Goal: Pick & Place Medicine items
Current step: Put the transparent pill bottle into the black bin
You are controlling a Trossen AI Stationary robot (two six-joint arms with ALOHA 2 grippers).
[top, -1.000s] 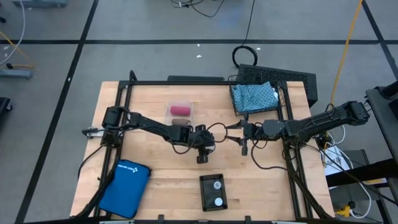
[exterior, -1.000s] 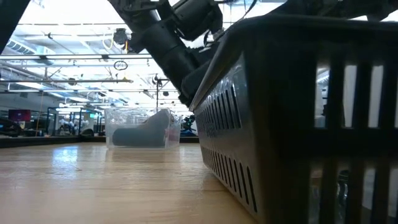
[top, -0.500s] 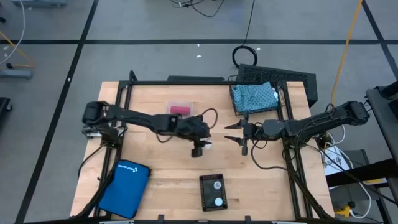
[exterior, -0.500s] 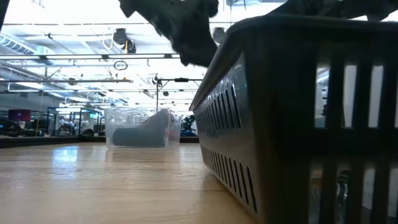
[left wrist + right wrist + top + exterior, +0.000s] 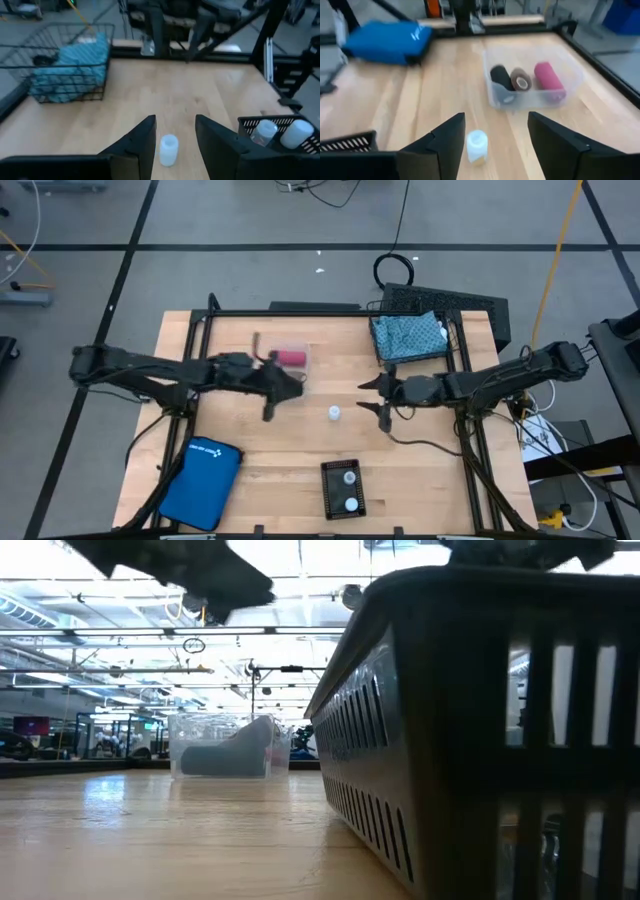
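Two dark robot arms are reaching over a big wooden desk (image 5: 240, 450) from each side. Sitting near the left front corner of the desk is a bright blue zip case (image 5: 201, 479). At the back right, a teal pouch (image 5: 408, 335) is resting inside a black wire basket (image 5: 17, 52). A see-through plastic tub (image 5: 573, 76) is sitting near the back middle of the desk, and it is holding three little blocks side by side: a black block (image 5: 500, 77), a brown block (image 5: 521, 78) and a pink block (image 5: 548, 76). A small black slotted tray (image 5: 343, 489) is sitting at the front of the desk, with two white vials (image 5: 349, 490) standing in it. One more white vial (image 5: 334, 414) is standing by itself on the bare wood in the middle, between the two arms. The left gripper (image 5: 268, 392) is hanging to the left of this vial, with its fingers parted and nothing in them. The right gripper (image 5: 378, 396) is pointing at the vial from the right, with its fingers spread wide and gripping nothing.
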